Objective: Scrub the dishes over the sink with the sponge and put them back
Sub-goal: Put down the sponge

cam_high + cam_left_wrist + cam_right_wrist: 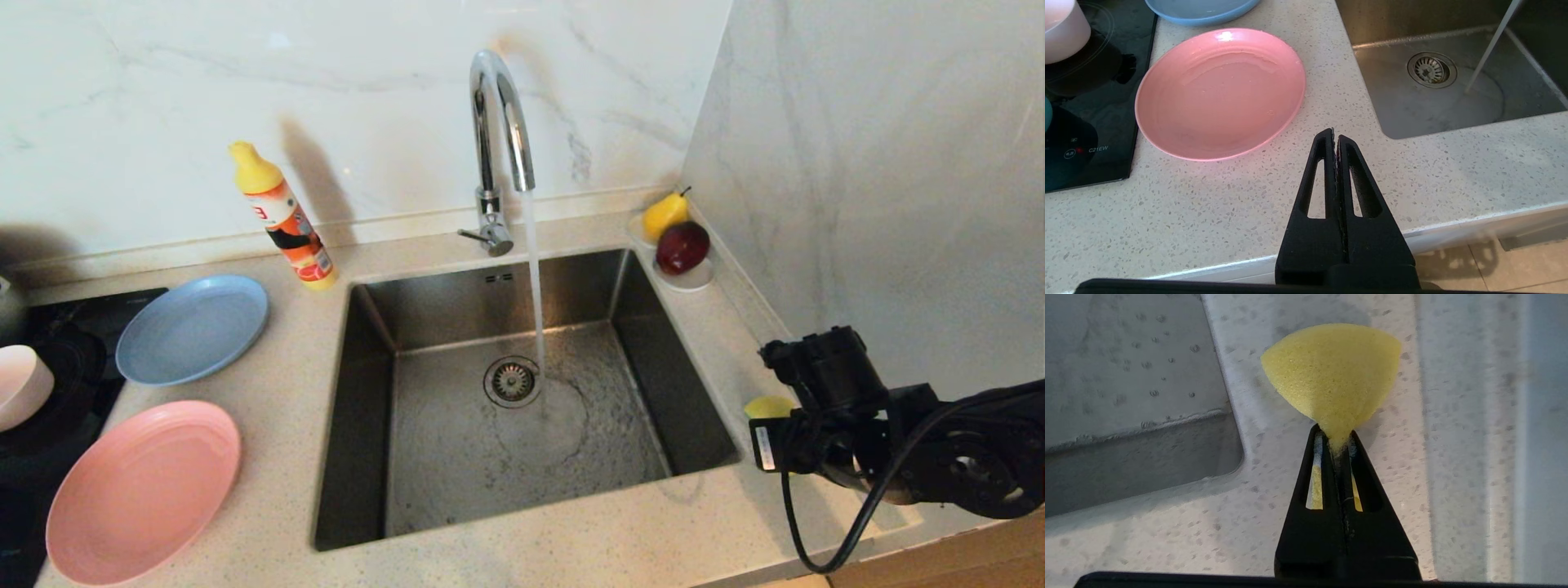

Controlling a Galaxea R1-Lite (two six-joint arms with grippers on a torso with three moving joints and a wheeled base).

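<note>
The yellow sponge [1333,371] is pinched around its middle by my right gripper [1336,437], which is shut on it above the speckled counter just right of the sink [367,392]. In the head view the sponge [767,406] peeks out beside the right wrist [824,384]. Left of the sink lie the blue-grey plate [192,328] and the pink plate [143,490]. The pale bowl [20,384] stands on the cooktop, and a sliver of the teal bowl [1047,114] shows in the left wrist view. My left gripper [1334,134] is shut and empty near the counter's front edge, by the pink plate [1220,92].
The tap [498,122] runs, its stream [535,278] falling next to the drain [512,380]. A detergent bottle [286,220] stands behind the plates. A white saucer [690,282] with a pear [663,214] and a dark red fruit [682,247] sits at the back right corner. A black cooktop [49,327] lies far left.
</note>
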